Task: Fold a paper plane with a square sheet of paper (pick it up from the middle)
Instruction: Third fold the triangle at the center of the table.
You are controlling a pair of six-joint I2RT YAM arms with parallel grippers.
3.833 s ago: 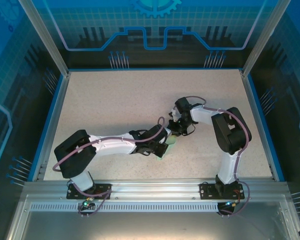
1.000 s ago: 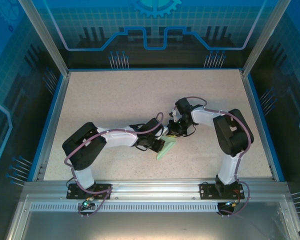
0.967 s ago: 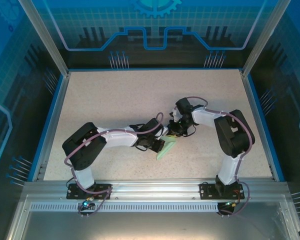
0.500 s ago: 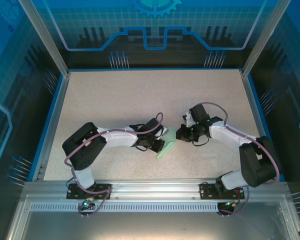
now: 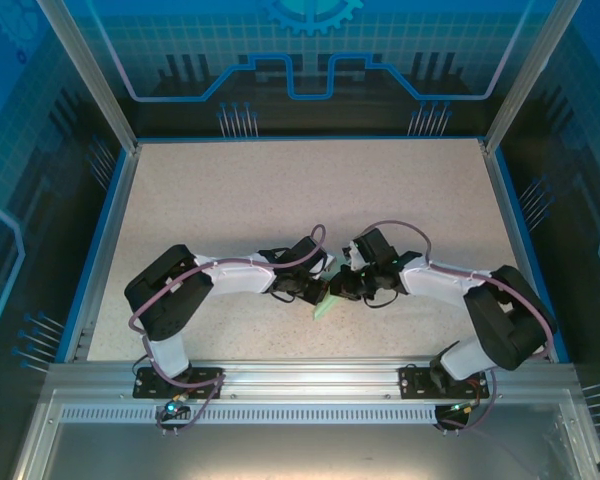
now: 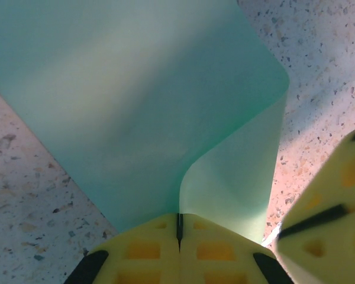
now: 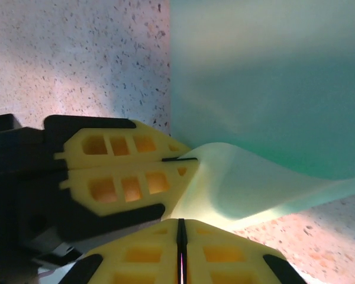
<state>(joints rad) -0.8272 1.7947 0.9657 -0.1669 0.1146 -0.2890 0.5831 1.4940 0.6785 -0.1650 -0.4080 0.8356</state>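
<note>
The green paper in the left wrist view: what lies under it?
Speckled table shows around the paper, which the left pincer pinches. The surface directly beneath is covered.

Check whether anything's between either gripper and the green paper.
Nothing visible does. The left gripper is shut directly on the green paper, pinching its edge; the right gripper is shut close beside it, not holding the paper.
</note>
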